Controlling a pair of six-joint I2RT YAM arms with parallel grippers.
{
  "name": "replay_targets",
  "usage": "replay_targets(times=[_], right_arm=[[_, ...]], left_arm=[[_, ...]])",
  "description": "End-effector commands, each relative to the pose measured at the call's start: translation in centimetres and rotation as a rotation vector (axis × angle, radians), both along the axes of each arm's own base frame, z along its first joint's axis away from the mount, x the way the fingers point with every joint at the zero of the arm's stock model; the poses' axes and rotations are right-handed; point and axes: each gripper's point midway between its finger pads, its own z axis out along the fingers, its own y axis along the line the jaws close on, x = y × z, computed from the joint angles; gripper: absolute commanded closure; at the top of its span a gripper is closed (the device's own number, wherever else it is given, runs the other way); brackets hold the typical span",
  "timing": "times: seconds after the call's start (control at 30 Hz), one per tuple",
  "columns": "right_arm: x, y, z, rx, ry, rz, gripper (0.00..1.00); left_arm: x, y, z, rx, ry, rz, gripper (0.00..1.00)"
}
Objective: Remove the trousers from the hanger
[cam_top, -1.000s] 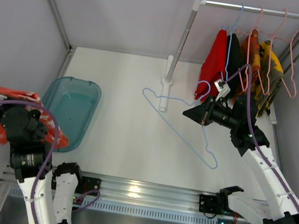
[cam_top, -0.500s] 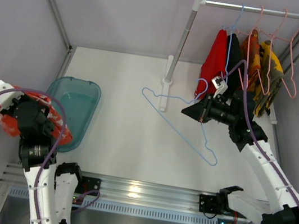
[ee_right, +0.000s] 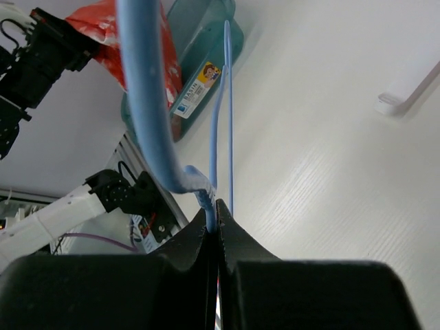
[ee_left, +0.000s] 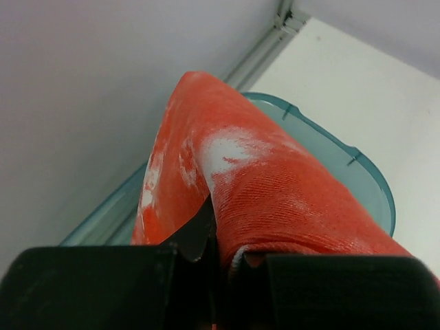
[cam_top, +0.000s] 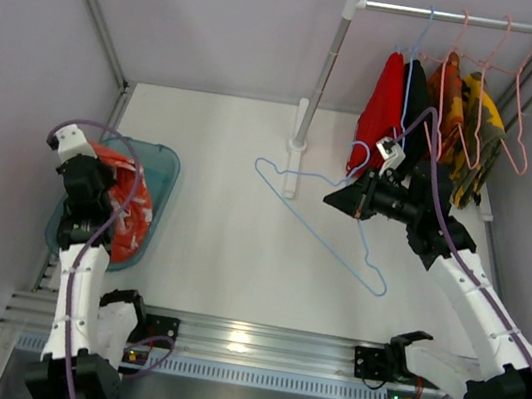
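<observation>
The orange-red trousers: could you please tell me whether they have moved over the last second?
Yes: the orange-red trousers, clamped in the left gripper, moved rightward, from left of the teal bin to over it.

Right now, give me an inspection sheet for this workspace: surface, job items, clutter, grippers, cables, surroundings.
Surface: white table, nothing spilled.
Job's things: blotched trousers over the teal bin; red trousers hanging on the rail; blue hanger empty.
Clutter: yellow-orange garments and a dark garment on the rail.
Grippers: left gripper shut on blotched trousers; right gripper shut on blue hanger.
Cables: purple cables along both arms.
Surroundings: grey walls.
</observation>
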Motion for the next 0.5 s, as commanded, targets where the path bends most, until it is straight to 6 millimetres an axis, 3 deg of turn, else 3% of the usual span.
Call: replay_targets(times=[0.0,0.03,0.1,0.2,0.3,0.33,0.4,0.47], right_arm=[[0.2,0.2,1.9,-0.003,-0.072,0.010,1.00],[0.3,0.2,2.1,-0.005,-0.077,0.008,1.00],[0.4,0.1,2.2,-0.008,-0.083,0.005,1.00],[0.4,0.0,2.4,-0.013,-0.088,0.002,1.00],[0.4,-0.2,2.6,-0.020,-0.096,-0.001,1.00],[0.4,-0.2,2.5,-0.024,-0.094,-0.001,1.00],[0.3,-0.4,2.7,-0.033,-0.100,-0.007,1.00],[0.3,-0.7,2.8,-0.043,-0.106,-0.023,1.00]], left_arm=[[3.6,-1.7,1.5,-0.019,-0.124,-0.140,0.97],[4.3,-2.1,-0.1,-0.047,-0.090,-0.164,0.95],[5.2,-3.3,-1.3,-0.078,-0.065,-0.235,0.91],[5.7,-3.9,-4.3,-0.134,0.018,-0.265,0.78],[5.4,-4.4,-6.0,-0.180,0.084,-0.275,0.57],[4.8,-4.6,-6.9,-0.202,0.125,-0.277,0.45],[4.3,-4.9,-6.9,-0.212,0.145,-0.280,0.33],[3.3,-6.6,-7.5,-0.258,0.202,-0.354,0.23]])
